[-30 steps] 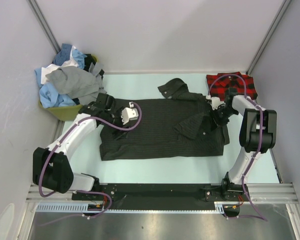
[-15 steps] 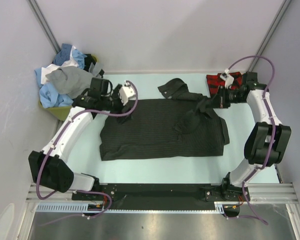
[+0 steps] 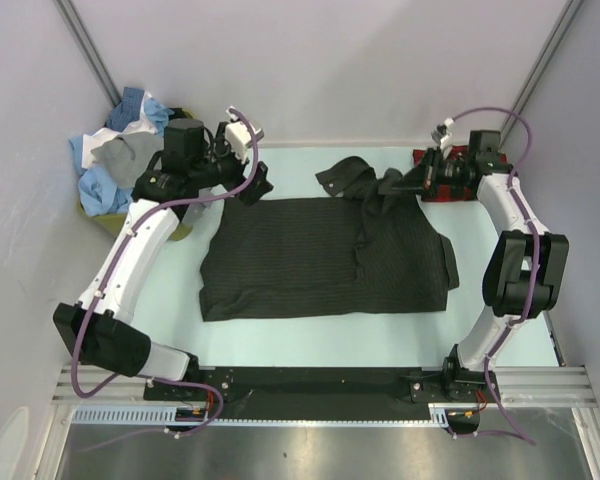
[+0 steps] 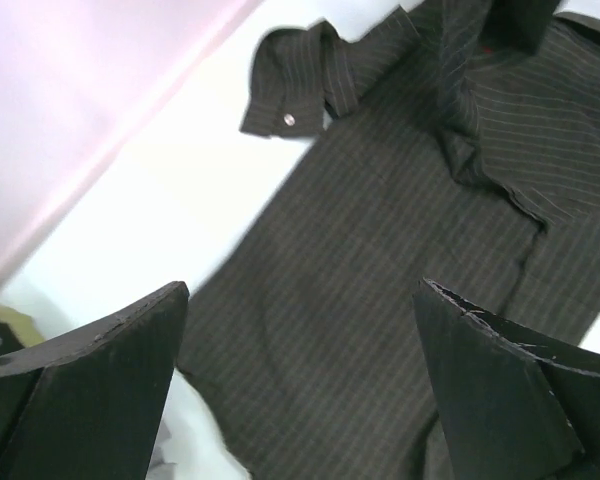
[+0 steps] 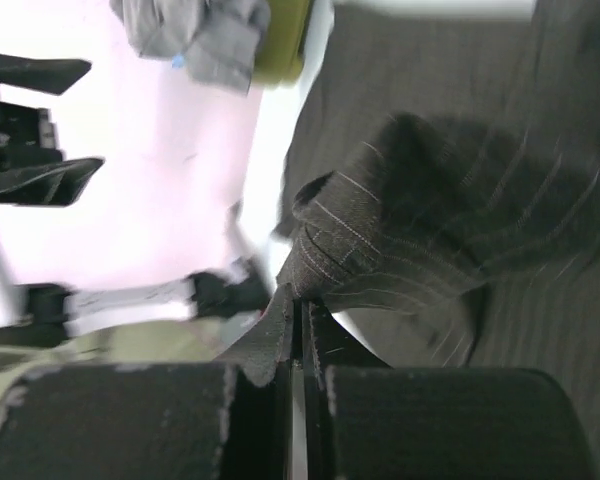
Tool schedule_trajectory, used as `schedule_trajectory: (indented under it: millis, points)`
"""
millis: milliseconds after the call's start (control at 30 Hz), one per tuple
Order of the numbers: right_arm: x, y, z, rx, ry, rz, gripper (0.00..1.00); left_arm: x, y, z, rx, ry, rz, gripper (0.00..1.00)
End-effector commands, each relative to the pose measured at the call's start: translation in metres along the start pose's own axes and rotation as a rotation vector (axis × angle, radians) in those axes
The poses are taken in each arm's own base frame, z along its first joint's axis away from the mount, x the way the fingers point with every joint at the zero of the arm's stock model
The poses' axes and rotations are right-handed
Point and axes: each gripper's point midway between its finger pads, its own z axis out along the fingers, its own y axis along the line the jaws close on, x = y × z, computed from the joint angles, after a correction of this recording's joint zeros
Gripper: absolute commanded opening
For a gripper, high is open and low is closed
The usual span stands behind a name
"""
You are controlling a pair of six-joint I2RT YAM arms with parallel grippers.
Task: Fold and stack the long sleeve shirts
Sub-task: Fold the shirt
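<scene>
The charcoal pinstriped shirt [image 3: 320, 255] is matt woven cloth, the table [image 3: 310, 335] smooth and pale, the near-edge plate [image 3: 330, 455] brushed metal.

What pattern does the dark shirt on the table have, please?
Fine pale pinstripes on charcoal; the shirt shows best in the left wrist view.

A: Work surface?
B: Pale mint table [image 3: 280, 165], enclosed by plain whitish wall panels [image 3: 310, 70] on three sides
A: Frame?
B: Grey metal posts [image 3: 88, 50] at both rear corners; aluminium rail [image 3: 540, 380] along the near edge, brushed steel sheet [image 3: 310, 455] below
</scene>
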Motion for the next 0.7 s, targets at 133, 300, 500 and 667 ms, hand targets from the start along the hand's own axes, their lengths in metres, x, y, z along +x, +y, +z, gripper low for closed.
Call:
schedule_trajectory:
  millis: [133,300,500,667]
  points:
    - [0.085,0.070,-0.009,-0.246,0.238,0.269,0.00,0.023,-0.019,0.002,0.056,0.035,-0.165,0.99]
    - [0.051,0.107,0.009,-0.329,0.140,0.254,0.00,0.027,-0.022,0.007,0.072,0.051,-0.273,0.99]
    - [0.030,0.113,0.007,-0.236,-0.021,0.335,0.00,0.032,-0.029,0.012,0.076,0.031,-0.322,0.99]
    - [0.035,0.094,0.014,-0.194,-0.094,0.467,0.00,0.015,-0.068,0.034,0.135,-0.041,-0.230,1.00]
